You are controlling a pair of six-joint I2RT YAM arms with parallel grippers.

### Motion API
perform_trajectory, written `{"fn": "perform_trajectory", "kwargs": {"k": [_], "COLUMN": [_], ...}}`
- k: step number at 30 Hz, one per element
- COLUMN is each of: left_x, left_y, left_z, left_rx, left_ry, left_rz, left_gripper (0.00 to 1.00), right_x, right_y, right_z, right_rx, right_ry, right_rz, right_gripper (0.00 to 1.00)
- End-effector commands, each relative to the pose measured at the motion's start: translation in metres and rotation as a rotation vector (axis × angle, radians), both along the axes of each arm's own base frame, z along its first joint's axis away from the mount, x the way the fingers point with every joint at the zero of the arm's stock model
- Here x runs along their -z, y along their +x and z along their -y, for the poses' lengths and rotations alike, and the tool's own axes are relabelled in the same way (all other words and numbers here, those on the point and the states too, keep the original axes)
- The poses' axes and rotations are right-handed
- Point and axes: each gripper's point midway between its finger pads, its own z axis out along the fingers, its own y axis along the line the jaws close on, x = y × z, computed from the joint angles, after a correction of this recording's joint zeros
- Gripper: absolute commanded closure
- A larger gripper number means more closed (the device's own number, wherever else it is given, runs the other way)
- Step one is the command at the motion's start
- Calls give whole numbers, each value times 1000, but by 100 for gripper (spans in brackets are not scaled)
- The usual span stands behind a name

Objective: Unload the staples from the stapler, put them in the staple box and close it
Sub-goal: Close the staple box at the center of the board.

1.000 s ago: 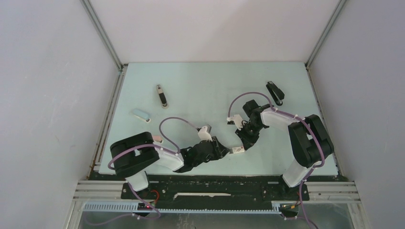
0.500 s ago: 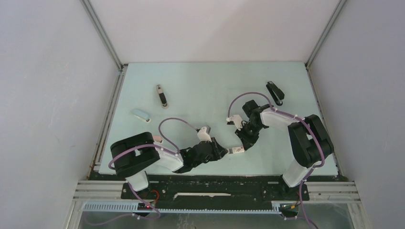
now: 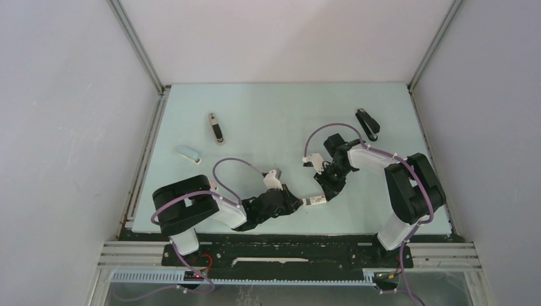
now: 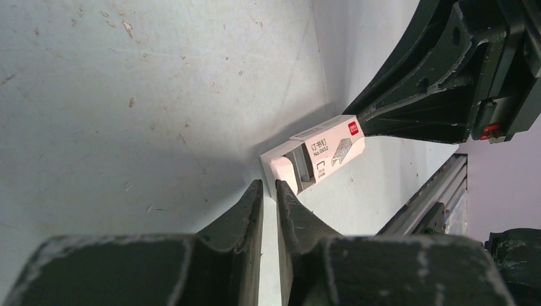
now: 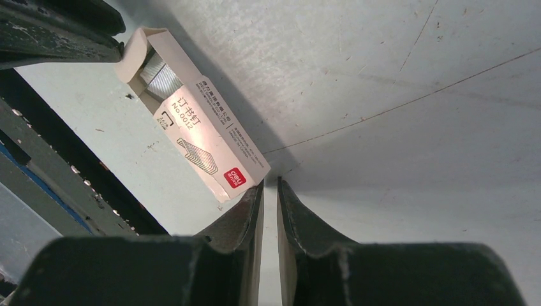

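The stapler point(image 3: 217, 127), black with a silver top arm, lies at the back left of the table, far from both grippers. A small white staple box point(image 3: 314, 200) lies near the front between the two grippers. Its end flap point(image 4: 282, 171) stands open, and grey staples point(image 5: 158, 73) show inside. My left gripper point(image 4: 268, 185) has its jaws drawn to a thin slit, tips at the open flap. My right gripper point(image 5: 270, 183) is likewise nearly closed, and its left fingertip touches the box's red-logo end point(image 5: 236, 175). I see only table through both slits.
A second black stapler-like tool point(image 3: 367, 123) lies at the back right. A small white and pale blue item point(image 3: 188, 153) rests at the left, near the side rail. The front metal rail point(image 4: 440, 191) runs close in front of the box.
My left jaws have narrowed from partly open to a thin slit. The box has stayed in about the same place. The right arm stays put.
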Motion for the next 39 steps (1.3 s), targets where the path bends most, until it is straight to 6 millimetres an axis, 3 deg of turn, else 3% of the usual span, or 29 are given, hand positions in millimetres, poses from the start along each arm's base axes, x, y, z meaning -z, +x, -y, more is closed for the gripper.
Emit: {"fn": "perform_trajectory", "kwargs": {"k": [1, 39], "left_x": [-8, -9], "left_y": [6, 5], "left_z": [7, 16], "left_rx": [-7, 35], "left_ry": [-32, -7], "left_rz": [16, 19], "left_gripper": [82, 89], "right_x": [0, 2], "right_y": [4, 2], "right_z": [-5, -16], "right_rx": [-6, -42], "right_ry": [0, -26], "right_rz": [5, 38], "right_gripper": [79, 79]}}
